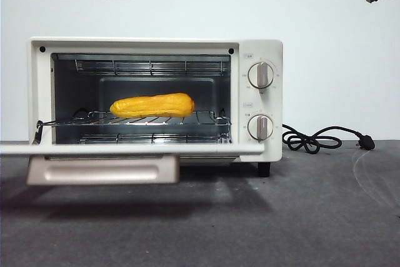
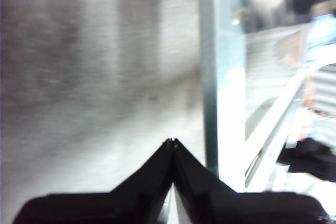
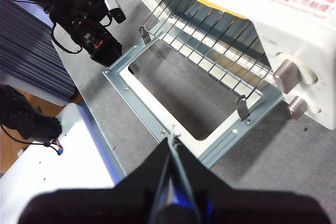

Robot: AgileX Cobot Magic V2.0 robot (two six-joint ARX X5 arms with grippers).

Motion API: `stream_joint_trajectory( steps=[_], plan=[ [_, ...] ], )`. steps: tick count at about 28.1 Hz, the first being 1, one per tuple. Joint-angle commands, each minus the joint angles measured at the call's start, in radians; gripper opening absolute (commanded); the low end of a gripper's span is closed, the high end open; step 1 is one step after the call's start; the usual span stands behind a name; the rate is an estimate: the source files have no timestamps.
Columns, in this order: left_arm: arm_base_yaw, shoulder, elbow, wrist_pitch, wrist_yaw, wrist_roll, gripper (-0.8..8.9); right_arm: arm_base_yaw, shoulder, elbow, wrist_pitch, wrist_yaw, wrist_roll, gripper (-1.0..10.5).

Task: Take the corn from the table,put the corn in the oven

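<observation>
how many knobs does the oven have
2. Both sit on the oven's right-hand panel in the front view: the upper knob directly above the lower knob.

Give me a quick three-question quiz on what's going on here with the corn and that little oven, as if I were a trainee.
1. True or false: the corn lies on the wire rack inside the oven.
2. How does the oven door stand: A) shut, B) folded down open, C) missing?
3. Fill in: the right gripper hangs over the open door with its jaws ____, holding nothing.

Key
1. True.
2. B.
3. Shut. The left gripper is shut too, right beside the open door.
</observation>
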Motion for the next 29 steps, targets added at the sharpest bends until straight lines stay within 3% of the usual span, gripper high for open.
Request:
stream_joint_trajectory(
  steps=[1,9,19,29],
  plan=[
    [0.001,-0.016,-0.002,-0.006,0.086,0.012,-0.08,0.000,0.006,-0.001,-0.003,-0.003,-0.010,-0.1],
    [0.041,-0.141,0.078,-0.005,0.102,-0.043,-0.08,0.000,0.006,-0.001,-0.003,-0.003,-0.010,-0.1],
    [0.048,-0.279,0.266,0.096,0.090,-0.244,-0.08,0.000,0.006,-0.001,-0.003,-0.003,-0.010,-0.1],
    [0.043,-0.280,0.308,0.109,0.003,-0.262,-0.08,0.000,0.006,-0.001,-0.002,-0.003,-0.010,-0.1]
  ],
)
